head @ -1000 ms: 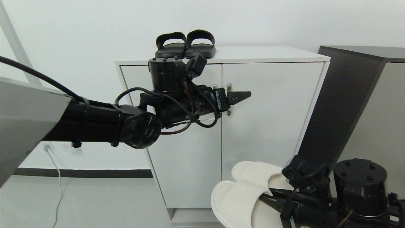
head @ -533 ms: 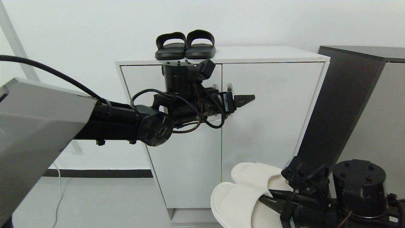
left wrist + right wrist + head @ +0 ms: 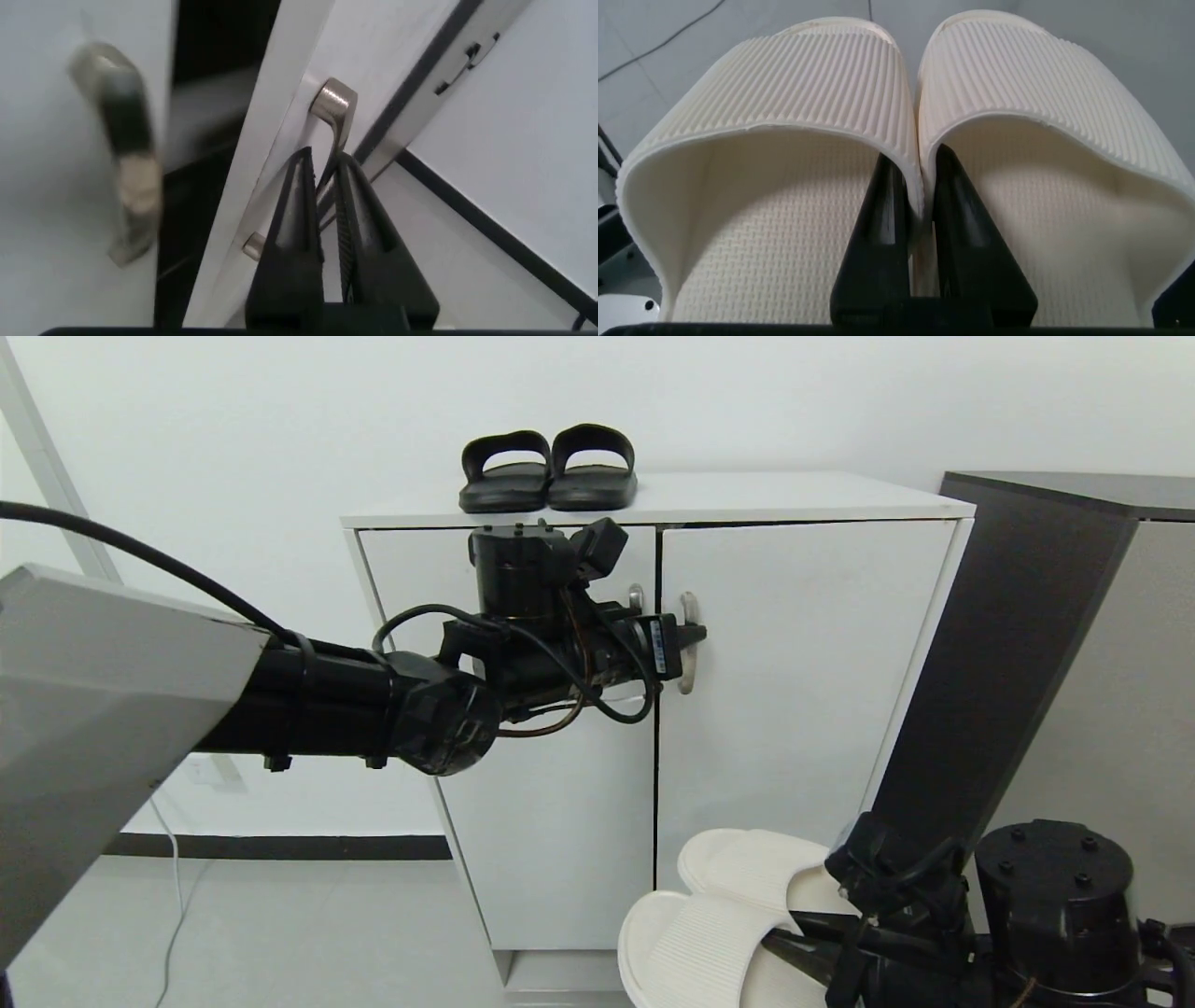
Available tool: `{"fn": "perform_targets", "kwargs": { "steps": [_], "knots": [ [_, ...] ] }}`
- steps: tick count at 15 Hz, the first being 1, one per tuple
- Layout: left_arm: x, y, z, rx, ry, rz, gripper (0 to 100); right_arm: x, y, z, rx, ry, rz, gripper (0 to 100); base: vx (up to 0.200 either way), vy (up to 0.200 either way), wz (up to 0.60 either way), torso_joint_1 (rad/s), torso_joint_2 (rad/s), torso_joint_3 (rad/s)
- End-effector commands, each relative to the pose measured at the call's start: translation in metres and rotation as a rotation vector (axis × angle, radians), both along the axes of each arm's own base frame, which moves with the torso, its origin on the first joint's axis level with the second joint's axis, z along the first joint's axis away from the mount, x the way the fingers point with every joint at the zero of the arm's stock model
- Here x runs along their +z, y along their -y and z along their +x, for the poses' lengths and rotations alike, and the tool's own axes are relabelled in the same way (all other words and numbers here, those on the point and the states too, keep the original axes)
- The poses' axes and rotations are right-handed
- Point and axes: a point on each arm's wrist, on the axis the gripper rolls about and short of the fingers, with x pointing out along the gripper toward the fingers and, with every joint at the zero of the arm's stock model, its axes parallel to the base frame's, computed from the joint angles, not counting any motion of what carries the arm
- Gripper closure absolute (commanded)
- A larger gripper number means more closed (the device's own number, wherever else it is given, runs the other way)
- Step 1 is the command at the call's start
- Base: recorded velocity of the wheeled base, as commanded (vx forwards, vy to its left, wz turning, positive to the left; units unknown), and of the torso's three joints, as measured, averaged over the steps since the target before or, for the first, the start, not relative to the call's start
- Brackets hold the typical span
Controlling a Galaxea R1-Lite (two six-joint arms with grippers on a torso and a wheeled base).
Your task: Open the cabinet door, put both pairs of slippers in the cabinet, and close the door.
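White-fronted and two-doored, the cabinet (image 3: 560, 821) stands against the wall. Its right door (image 3: 803, 709) is slightly ajar, with a dark slit showing along its inner edge. My left jaws are clamped on that door's metal handle (image 3: 334, 98), with a black finger (image 3: 297, 215) on either side of the bar. In the head view the lower end of the handle pokes out beneath them. The left door's handle (image 3: 636, 597) is just beside it, across the gap.

The pair of black slippers (image 3: 549, 471) sits side by side on the cabinet top (image 3: 794, 495), toward its left end and near the front edge.

My right jaws are closed on the pair of cream-white slippers (image 3: 822, 103). One finger (image 3: 887, 224) reaches into each slipper, and together they pinch the two touching inner walls. I hold this pair low in front of the right door, well below the handle, with the ribbed uppers facing up.

A dark grey unit (image 3: 1027, 616) stands just beside the cabinet's right side.
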Motion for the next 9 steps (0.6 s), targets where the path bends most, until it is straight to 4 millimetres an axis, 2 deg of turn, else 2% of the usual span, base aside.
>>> {"fn": "perform_targets", "kwargs": {
  "steps": [1,9],
  "knots": [
    [0.006,-0.007,-0.011,0.001,0.003,-0.002,100,-0.001,-0.002,-0.004,0.019,-0.002,-0.003,100,0.000,0.000,0.00,0.000,0.00,0.000],
    [0.007,-0.033,-0.049,0.001,0.023,-0.029,100,-0.003,-0.004,-0.009,0.049,0.012,-0.016,100,0.000,0.000,0.00,0.000,0.00,0.000]
  ]
}}
